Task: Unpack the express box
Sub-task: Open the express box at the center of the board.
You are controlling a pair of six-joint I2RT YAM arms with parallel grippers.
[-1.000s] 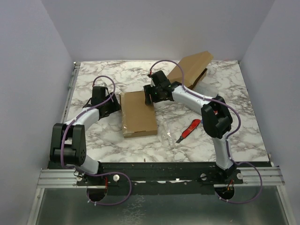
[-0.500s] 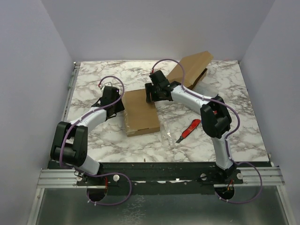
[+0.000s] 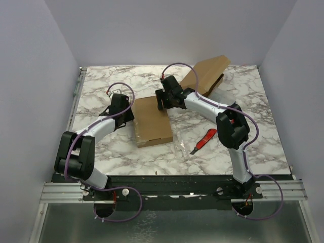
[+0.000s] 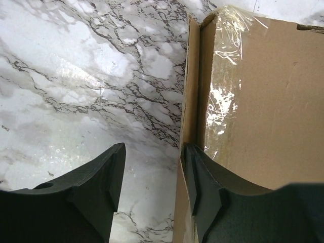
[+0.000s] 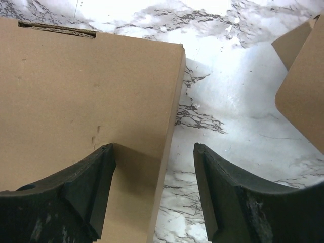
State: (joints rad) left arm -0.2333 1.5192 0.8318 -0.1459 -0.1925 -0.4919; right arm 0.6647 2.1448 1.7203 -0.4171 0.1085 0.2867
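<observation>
Top external view: express box (image 3: pixel 151 121) lies flat on the marble table (image 3: pixel 101 86), between the left fingers (image 3: pixel 127 112) and the right fingers (image 3: pixel 161 101). Left fingers are released, spread apart at the box's left edge; in the left wrist view one finger sits right against the box's side wall and the other is over bare table, with marble and the box's side flap in the gap. Glossy clear tape (image 4: pixel 223 101) runs along the box top just past that finger. Right fingers are also released and straddle the box's far right edge, one over cardboard, one over table. A loose cardboard piece (image 3: pixel 207 75) lies beyond the right fingers; a red cutter (image 3: pixel 204 140) and clear plastic wrap (image 3: pixel 179 147) lie nearer the arm bases than the right fingers.
</observation>
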